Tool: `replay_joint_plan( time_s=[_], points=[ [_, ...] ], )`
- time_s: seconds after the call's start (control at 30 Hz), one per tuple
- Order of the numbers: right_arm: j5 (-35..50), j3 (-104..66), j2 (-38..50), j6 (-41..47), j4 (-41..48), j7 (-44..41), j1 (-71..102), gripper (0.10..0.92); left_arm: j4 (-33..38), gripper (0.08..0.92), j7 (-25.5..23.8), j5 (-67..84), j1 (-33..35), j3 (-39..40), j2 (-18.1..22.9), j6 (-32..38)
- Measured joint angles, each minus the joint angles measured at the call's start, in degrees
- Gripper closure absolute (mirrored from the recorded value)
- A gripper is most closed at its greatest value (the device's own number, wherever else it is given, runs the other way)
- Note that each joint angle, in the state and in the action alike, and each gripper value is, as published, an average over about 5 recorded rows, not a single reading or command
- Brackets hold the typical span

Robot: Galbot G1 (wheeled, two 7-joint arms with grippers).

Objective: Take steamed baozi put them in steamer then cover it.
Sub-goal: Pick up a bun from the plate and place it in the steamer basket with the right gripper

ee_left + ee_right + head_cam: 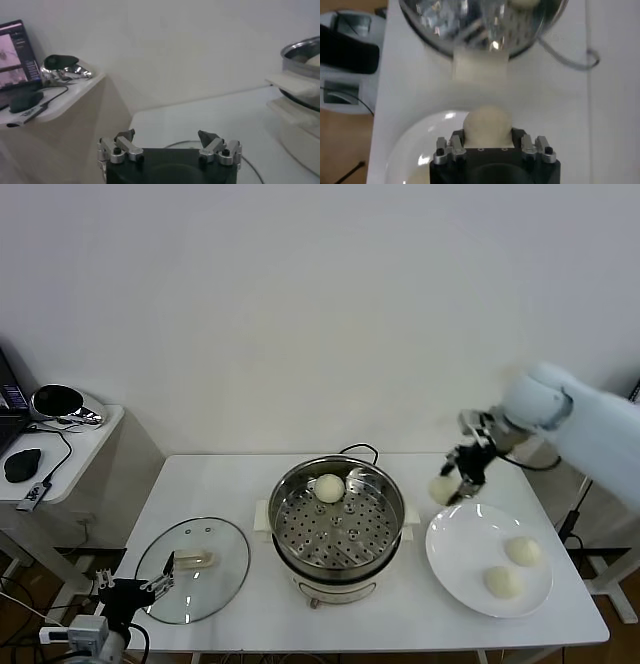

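Note:
The steel steamer [338,524] stands mid-table with one cream baozi [329,487] on its perforated tray, at the back. My right gripper [449,490] is shut on a second baozi [487,125] and holds it in the air between the steamer and the white plate [462,561]. Two more baozi [522,551] [501,581] lie on the plate. The glass cover [192,569] lies flat on the table, left of the steamer. My left gripper [133,592] is open and empty at the cover's near-left edge; it also shows in the left wrist view [167,141].
A side table [85,446] stands at the left with a laptop [12,406], a mouse [22,464] and a shiny helmet-like object [58,403]. The steamer's black cord [362,450] runs off behind the pot. The steamer's rim [301,51] shows at the side of the left wrist view.

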State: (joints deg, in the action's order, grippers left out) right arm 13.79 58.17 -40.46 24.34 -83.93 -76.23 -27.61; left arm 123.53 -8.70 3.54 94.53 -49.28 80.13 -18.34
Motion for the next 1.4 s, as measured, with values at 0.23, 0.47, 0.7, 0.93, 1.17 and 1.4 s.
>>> replay_joint_plan(
  time_s=[0.23,0.47,0.7,0.93,1.17,1.4],
  points=[
    [3.72,3.83,-7.33,2.75,1.47,0.38,-3.64,0.448,1.67,0.177,0.31,-0.04,0.71,-0.93,0.93,-1.16],
    [4.81,6.07,-15.53,4.32,4.50,1.29,-4.00,0.448,3.13,0.177,0.53,0.54,0.77,-2.02,2.15,-2.23],
    [4.31,7.24,-22.71,4.95,7.68,1.87,-3.29,0.448,4.61,0.177,0.74,0.81,0.81,-2.55,3.18,-2.95],
    [2.41,8.26,-28.71,5.32,11.01,2.84,-1.55,0.448,5.51,0.177,0.83,0.85,0.93,-2.52,3.47,-3.44],
    [0.55,8.61,-33.36,5.57,14.27,3.91,0.77,0.448,6.07,0.177,0.90,1.27,0.91,-2.38,3.68,-3.58],
    [-0.71,8.90,-36.90,5.76,16.51,4.91,2.78,0.448,6.17,0.177,1.11,1.46,0.57,-1.53,3.92,-3.64]
  ],
)
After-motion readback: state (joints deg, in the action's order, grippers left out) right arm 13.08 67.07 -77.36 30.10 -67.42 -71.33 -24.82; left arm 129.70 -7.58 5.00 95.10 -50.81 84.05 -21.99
